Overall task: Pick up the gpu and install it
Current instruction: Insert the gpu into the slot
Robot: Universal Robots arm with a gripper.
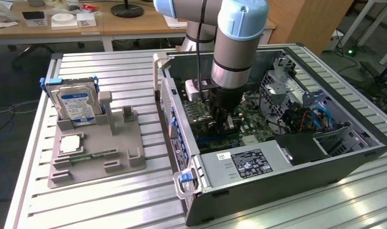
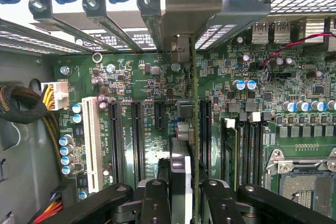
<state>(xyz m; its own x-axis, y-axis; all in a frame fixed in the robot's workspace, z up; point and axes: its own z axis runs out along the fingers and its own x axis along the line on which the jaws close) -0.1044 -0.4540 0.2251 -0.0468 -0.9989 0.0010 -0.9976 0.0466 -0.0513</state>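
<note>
Down inside the open computer case, the gripper is seen clenched on the gpu, which is held edge-on just over the green motherboard, lined up by the black slots. Off on the surface, a hard drive is parked upright in a gray holder.
</note>
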